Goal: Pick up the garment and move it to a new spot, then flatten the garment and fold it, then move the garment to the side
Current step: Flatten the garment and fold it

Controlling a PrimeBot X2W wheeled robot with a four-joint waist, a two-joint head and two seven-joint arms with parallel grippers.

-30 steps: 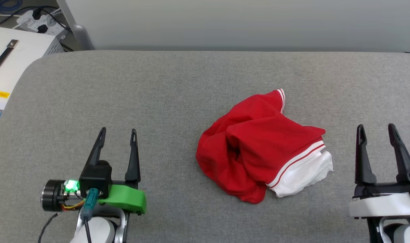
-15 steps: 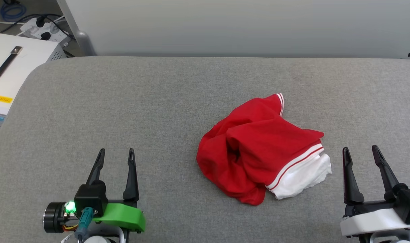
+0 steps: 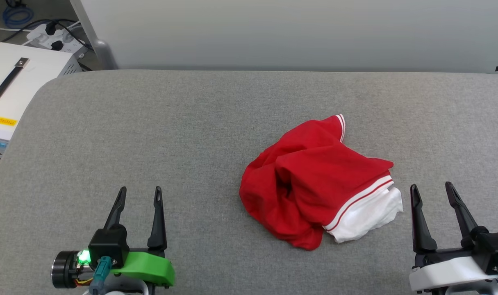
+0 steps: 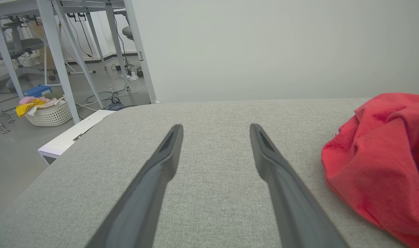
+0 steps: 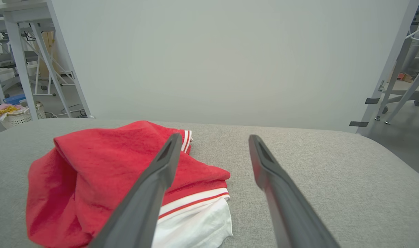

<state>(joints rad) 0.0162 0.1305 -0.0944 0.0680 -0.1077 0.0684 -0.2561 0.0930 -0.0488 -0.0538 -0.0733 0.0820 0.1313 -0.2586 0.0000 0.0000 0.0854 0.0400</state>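
The garment (image 3: 314,180) lies crumpled in a red heap right of centre on the grey padded table (image 3: 191,123), a white sleeve with red-white stripe trim at its near right. My left gripper (image 3: 139,196) stands open at the lower left, well to the left of the heap, nothing between its fingers. My right gripper (image 3: 432,191) is open at the lower right, just right of the white sleeve and apart from it. The left wrist view has the garment (image 4: 385,162) at its right edge; the right wrist view has the garment (image 5: 92,179) left of and behind the left finger.
A white case with a black handle (image 3: 11,82) and a power strip (image 3: 52,37) sit beyond the table's left corner. A pale wall panel (image 3: 298,32) backs the table. In the left wrist view a laundry basket (image 4: 47,110) and desk legs stand on the floor.
Both grippers have drawn back toward the near edge of the table, still open. The camera has tilted a little. The garment has not moved.
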